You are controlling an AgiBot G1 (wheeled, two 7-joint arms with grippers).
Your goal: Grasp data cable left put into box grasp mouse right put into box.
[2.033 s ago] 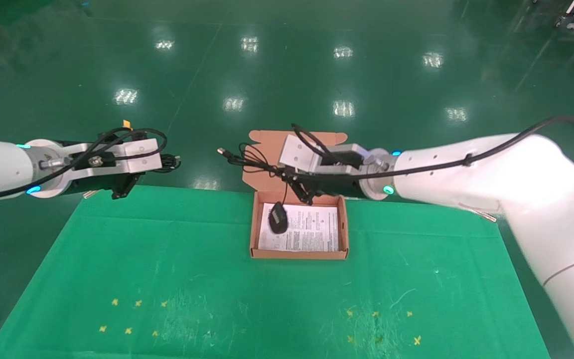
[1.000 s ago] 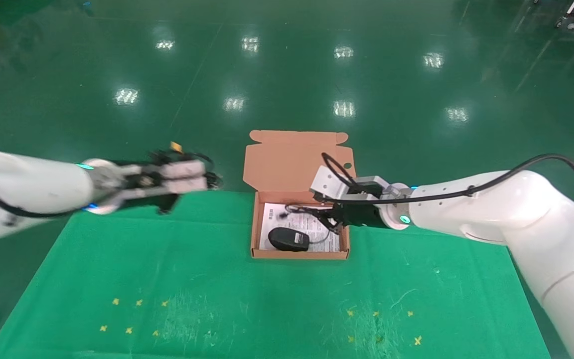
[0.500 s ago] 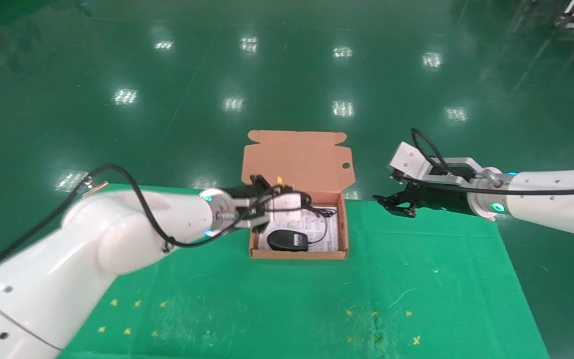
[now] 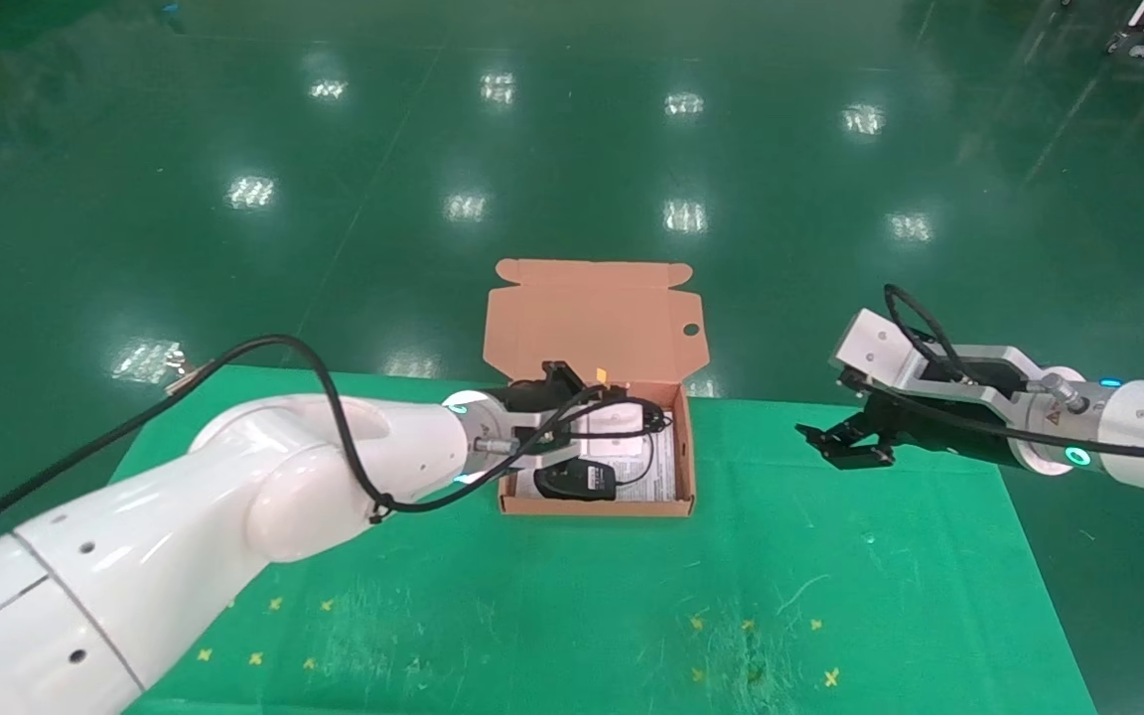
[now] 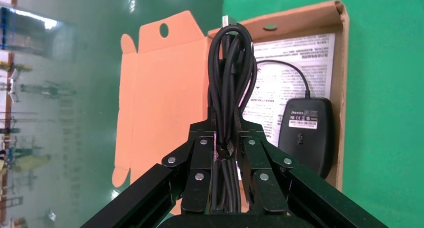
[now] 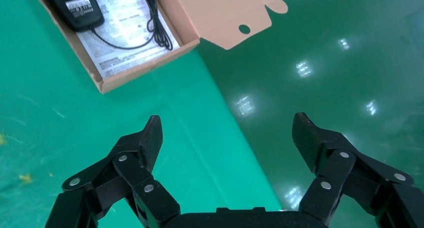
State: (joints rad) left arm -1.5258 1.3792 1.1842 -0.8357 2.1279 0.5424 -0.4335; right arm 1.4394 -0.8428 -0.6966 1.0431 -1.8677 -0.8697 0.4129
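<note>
The cardboard box stands open at the table's far middle, its lid folded back. The black mouse lies in the box upside down, label up, with its cord on the white sheet; it also shows in the left wrist view. My left gripper reaches over the box from the left. In the left wrist view it is shut on the looped data cable, which hangs above the box's bottom. My right gripper is open and empty to the right of the box; it also shows in the right wrist view.
The table is covered with a green cloth bearing small yellow marks near the front. Its far edge runs just behind the box and under my right gripper. Shiny green floor lies beyond. The right wrist view shows the box from above.
My left arm swung in from the left with the data cable and now holds it over the box. My right gripper let the mouse go into the box and drew back to the right.
</note>
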